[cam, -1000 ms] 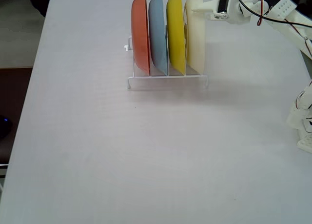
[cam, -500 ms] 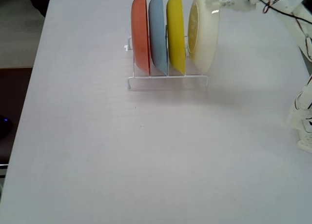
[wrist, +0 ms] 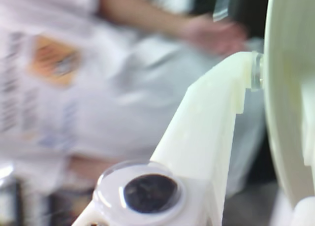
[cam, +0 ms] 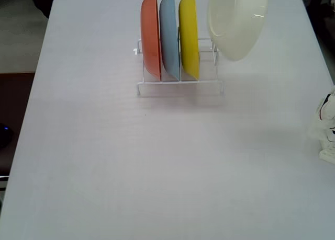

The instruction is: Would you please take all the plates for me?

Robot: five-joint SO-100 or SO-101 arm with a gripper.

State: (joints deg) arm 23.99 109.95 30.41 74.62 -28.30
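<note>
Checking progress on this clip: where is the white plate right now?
In the fixed view the white plate is lifted above the rack's right end, beside the yellow plate.

wrist view: background smearing, blurring heavily, upper left washing out | fixed view: even bright light, table (cam: 157, 161) showing soft shadows

a pale lavender-white table (cam: 131, 161) fills the fixed view, with dark floor showing past its edges at nine o'clock and three o'clock. in the wrist view, a blurred person in a white shirt (wrist: 113, 88) sits behind, an orange patch (wrist: 54, 61) on the shirt at ten o'clock, and a bare hand (wrist: 214, 34) at one o'clock
</note>
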